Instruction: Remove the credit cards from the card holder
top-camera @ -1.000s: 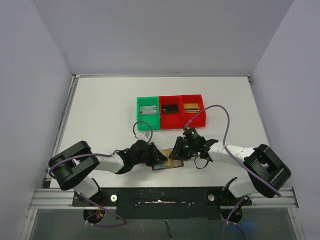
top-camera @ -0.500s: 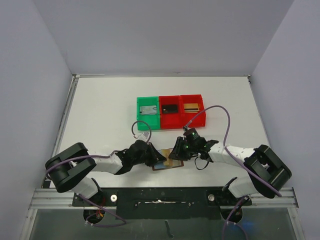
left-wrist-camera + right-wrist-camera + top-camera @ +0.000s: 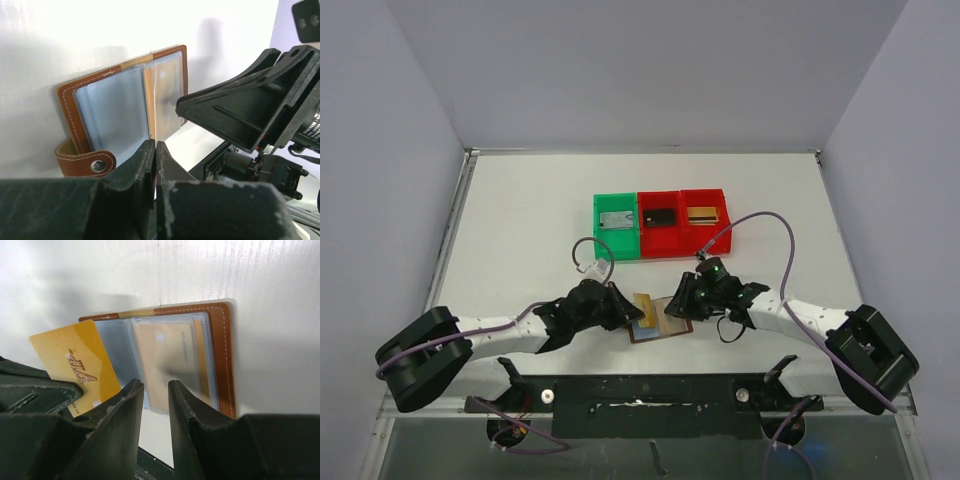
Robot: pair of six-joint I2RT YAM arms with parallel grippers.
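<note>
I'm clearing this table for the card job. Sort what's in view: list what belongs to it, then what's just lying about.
Job: card holder, gold card, pocketed card, left pincer, right pincer.
Lying about: green bin, red bin with black item, red bin with tan item.

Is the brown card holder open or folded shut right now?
Open. The card holder lies spread on the table, brown cover underneath, clear pockets exposed.

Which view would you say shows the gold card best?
Right wrist: the gold card faces the lens, large, with its print visible. Top external shows it only as a small yellow patch. Left wrist shows almost nothing of it, since it sits edge-on in the left gripper.
</note>
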